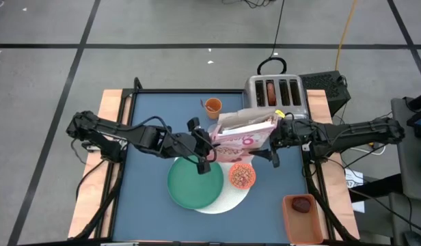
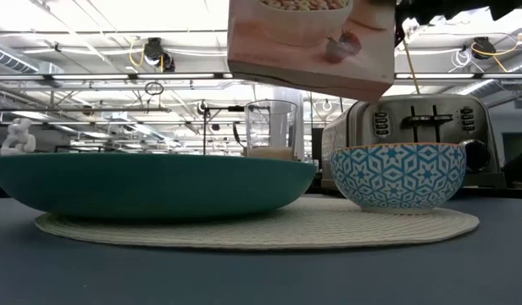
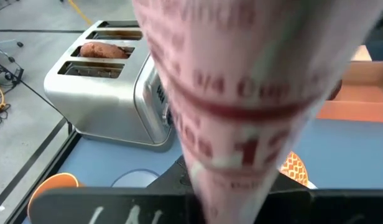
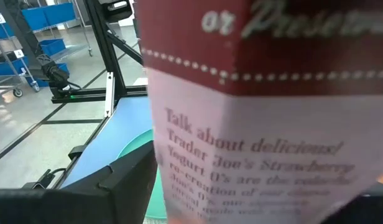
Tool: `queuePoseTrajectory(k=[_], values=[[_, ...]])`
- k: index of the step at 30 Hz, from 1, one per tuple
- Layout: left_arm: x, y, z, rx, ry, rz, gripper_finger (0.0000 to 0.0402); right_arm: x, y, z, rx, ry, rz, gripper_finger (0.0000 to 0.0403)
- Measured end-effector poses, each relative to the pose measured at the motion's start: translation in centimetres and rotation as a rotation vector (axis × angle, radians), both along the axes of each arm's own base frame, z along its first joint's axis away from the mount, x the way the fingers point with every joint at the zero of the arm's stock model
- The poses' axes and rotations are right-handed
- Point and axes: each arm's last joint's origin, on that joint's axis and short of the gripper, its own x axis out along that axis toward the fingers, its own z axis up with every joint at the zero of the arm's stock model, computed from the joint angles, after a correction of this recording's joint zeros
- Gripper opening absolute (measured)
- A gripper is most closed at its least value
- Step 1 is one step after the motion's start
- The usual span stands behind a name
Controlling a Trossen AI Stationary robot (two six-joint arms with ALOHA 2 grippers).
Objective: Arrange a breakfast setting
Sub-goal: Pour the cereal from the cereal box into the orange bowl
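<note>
Pink cereal box [image 1: 243, 137] airborne above small orange bowl [image 1: 242, 175]. Left gripper [image 1: 205, 147] pinches box at 9 o'clock end. Right gripper [image 1: 273, 140] at 3 o'clock end; fingers part open.

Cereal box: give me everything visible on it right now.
The pink cereal box is printed cardboard, pink and white with a dark-red band and a cereal-bowl picture on one face. Its top flaps are open. It hangs tipped in the air above the small bowl and the placemat, clear of the table. The left gripper is shut on one end; the right gripper sits at the other end, and whether it touches cannot be told. The toaster stands behind it.
</note>
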Motion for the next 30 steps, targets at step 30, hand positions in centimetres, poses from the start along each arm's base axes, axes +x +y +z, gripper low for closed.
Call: queuePoseTrajectory(k=[30], values=[[-0.7, 0.2, 3.6, 0.02, -0.036, -0.003, 0.0042, -1.8, -0.1, 1.1, 0.003, -0.054, 0.001, 0.029]])
